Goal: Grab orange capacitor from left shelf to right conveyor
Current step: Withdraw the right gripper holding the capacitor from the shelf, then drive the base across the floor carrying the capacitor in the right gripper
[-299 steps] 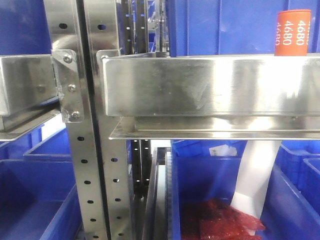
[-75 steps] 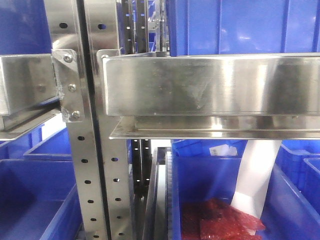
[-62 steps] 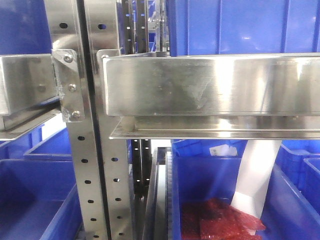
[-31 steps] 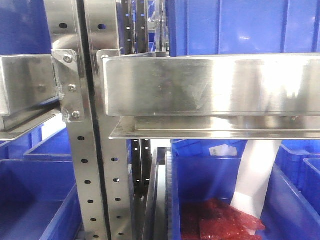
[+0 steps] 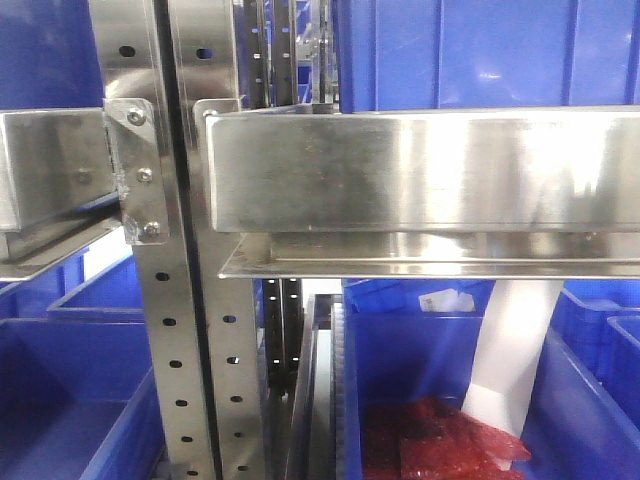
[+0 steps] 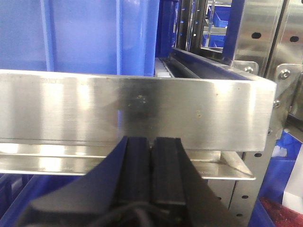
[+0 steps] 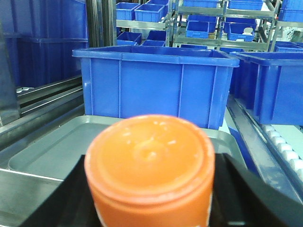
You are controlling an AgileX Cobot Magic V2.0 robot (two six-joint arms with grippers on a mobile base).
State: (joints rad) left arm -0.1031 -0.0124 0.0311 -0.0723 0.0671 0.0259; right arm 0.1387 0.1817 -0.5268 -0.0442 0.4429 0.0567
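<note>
- Capacitor [image 7: 150, 165]: orange, end-on to the right wrist camera, above the steel tray [image 7: 47, 153] of the shelf [image 5: 420, 170]. Absent from the front view.
- Right gripper [image 7: 151, 194]: dark jaws flank the capacitor on both sides; I judge it clamped.
- Blue bin [image 7: 151, 90] stands on the tray just behind.
- Left gripper [image 6: 151, 163]: pads pressed together, empty, level with the shelf's front rail.
- Advice: hold the squeeze, back straight out over the tray lip, swing right only once clear of the posts. Conveyor in view at the right wrist camera's right edge.
</note>
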